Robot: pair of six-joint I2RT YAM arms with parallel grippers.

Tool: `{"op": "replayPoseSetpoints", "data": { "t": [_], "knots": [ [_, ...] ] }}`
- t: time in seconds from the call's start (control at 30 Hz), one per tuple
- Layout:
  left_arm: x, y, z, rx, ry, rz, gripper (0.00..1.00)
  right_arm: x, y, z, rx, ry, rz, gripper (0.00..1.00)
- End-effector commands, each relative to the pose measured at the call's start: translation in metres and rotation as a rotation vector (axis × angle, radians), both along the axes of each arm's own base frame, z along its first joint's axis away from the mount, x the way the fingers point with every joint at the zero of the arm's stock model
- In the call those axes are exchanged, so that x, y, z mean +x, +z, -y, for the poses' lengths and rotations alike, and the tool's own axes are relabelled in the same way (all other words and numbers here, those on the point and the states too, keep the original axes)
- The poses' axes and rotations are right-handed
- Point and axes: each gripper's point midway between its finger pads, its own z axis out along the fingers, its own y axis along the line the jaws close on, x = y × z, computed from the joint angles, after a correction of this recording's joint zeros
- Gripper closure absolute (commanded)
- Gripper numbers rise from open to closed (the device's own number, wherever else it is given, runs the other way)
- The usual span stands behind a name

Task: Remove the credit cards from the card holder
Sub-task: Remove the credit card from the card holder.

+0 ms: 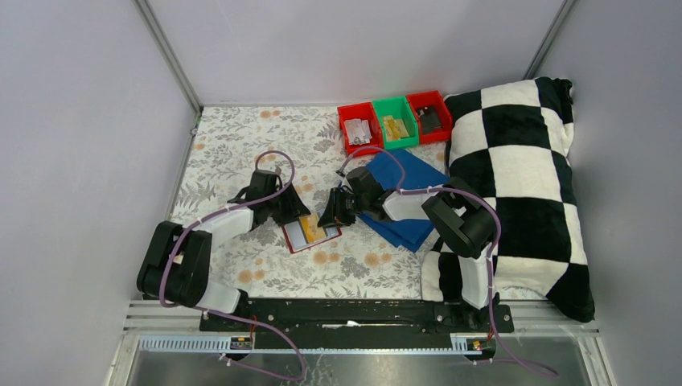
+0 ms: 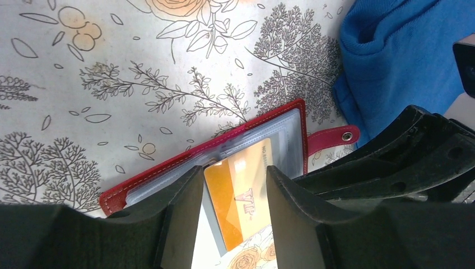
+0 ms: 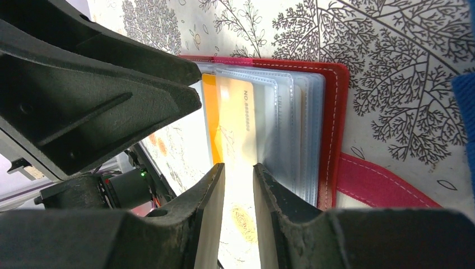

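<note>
- The card holder (image 3: 336,123) is lying open and flat on the floral table (image 2: 112,67). Its clear sleeves are facing up and its strap tab (image 2: 330,137) is pointing toward the blue cloth (image 2: 403,56).
- A tan-yellow credit card (image 2: 241,196) is sticking partway out of a sleeve, with its free end lying within the holder's red outline.
- The left gripper (image 2: 233,172) is standing over that card with its jaws spread, and the card is filling the gap between the two fingers (image 2: 179,213). It cannot be told whether the pads are pressing on the card's edges.
- The right gripper (image 3: 238,168) is hovering at the holder's opposite side, close to the left gripper, with its jaws only narrowly apart. The sleeves are running under its tips, and it cannot be told whether it is pinching one.
- The two grippers are facing each other across the holder.
</note>
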Motion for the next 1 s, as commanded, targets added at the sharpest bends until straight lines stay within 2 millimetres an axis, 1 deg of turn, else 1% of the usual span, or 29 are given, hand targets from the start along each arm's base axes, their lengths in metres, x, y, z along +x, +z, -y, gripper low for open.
{"op": "replayPoseSetpoints", "data": {
  "t": [0.0, 0.1, 0.27, 0.4, 0.43, 0.57, 0.67, 0.83, 0.97],
  "knots": [
    [-0.015, -0.017, 0.002, -0.008, -0.046, -0.058, 0.50, -0.007, -0.008, -0.001, 0.003, 0.024, -0.014, 0.67],
    [-0.018, -0.019, 0.006, -0.026, -0.067, -0.073, 0.52, -0.006, -0.008, -0.002, 0.003, 0.023, -0.014, 0.67],
    [-0.020, -0.020, 0.008, -0.050, -0.060, -0.078, 0.58, -0.008, -0.010, 0.000, 0.002, 0.021, -0.021, 0.67],
    [-0.019, -0.014, 0.009, -0.080, -0.049, -0.060, 0.60, -0.010, -0.013, 0.001, 0.000, 0.023, -0.027, 0.67],
    [-0.018, -0.012, 0.009, -0.084, -0.042, -0.053, 0.59, -0.010, -0.014, 0.001, -0.002, 0.024, -0.029, 0.67],
    [-0.017, 0.000, 0.002, -0.060, -0.017, -0.020, 0.52, -0.011, -0.015, 0.001, 0.001, 0.025, -0.035, 0.67],
    [-0.021, 0.007, -0.003, -0.042, -0.008, -0.013, 0.50, -0.011, -0.015, 0.001, 0.004, 0.025, -0.037, 0.67],
    [-0.039, 0.008, -0.002, -0.061, -0.018, -0.047, 0.48, -0.012, -0.014, 0.000, 0.009, 0.023, -0.042, 0.67],
    [-0.052, 0.003, 0.000, -0.087, -0.027, -0.084, 0.46, -0.010, -0.011, 0.003, 0.009, 0.015, -0.037, 0.67]
  ]
}}
